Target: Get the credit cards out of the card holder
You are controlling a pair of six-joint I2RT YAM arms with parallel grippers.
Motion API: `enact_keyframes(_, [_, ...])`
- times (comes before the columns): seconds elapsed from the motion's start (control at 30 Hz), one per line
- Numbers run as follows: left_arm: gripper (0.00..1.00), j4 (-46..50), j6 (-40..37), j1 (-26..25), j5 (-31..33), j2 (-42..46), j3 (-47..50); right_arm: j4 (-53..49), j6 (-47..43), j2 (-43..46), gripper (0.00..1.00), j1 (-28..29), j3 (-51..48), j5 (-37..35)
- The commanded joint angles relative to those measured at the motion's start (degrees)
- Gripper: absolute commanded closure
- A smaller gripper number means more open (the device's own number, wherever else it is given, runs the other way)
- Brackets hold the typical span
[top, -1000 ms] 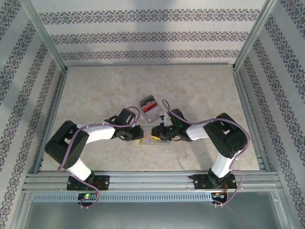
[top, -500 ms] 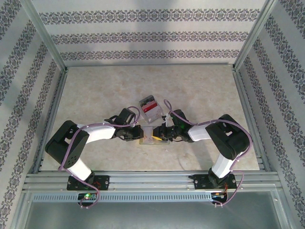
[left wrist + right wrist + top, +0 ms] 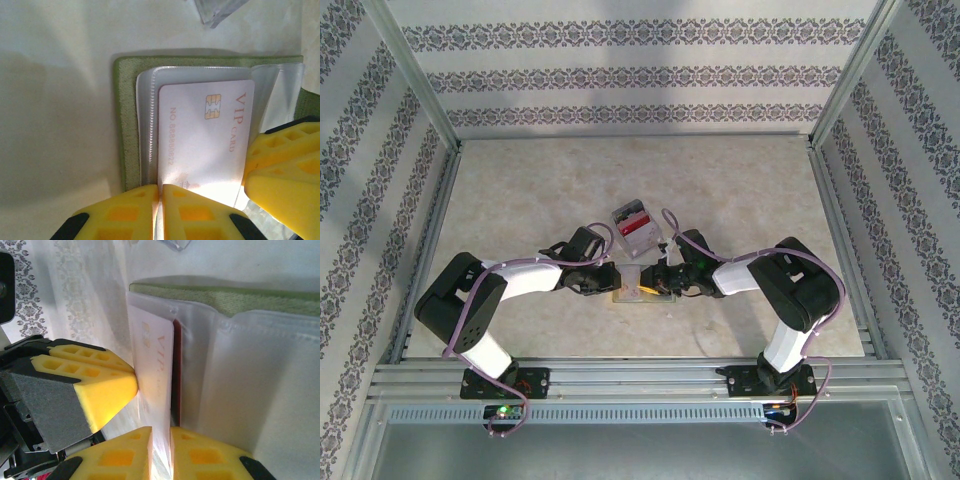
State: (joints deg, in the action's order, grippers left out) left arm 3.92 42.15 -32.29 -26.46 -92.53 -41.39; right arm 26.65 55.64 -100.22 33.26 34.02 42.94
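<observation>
Centrally in the overhead view, the card holder [image 3: 642, 294] lies open on the counter [image 3: 520, 190], just below a grey, red and white stack [image 3: 633, 224]. The left gripper [image 3: 160, 200] is clenched on the lower edge of the plastic sleeve [image 3: 146, 125] housing a white VIP card [image 3: 200, 135]. The right gripper [image 3: 161, 445] is clenched on the same upturned sleeve. Whether either bites the card itself cannot be told.

olive-green card holder [image 3: 122, 125], white card [image 3: 200, 135], floral-striped walls [image 3: 620, 75]
</observation>
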Motion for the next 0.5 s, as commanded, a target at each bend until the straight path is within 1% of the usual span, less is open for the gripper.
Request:
enact_keyframes(0.0, [0.86,5.6,-1.6,-0.6,3.8,-1.9,0.1,2.0,0.1,0.1,0.84,0.6,0.8,1.6])
enact_keyframes(0.13, [0.86,5.6,-1.7,-0.7,3.9,-2.1,0.1,2.0,0.0,0.3,0.85,0.2,0.4,1.6])
enact_keyframes(0.33, [0.86,6.3,-1.9,-0.6,4.2,-2.0,-0.3,2.1,-0.1,0.1,0.93,0.1,0.4,1.7])
enact_keyframes(0.47, [0.86,7.1,-2.0,-0.7,4.7,-2.3,-0.4,1.7,-0.3,0.6,0.96,-0.1,-0.2,1.3])
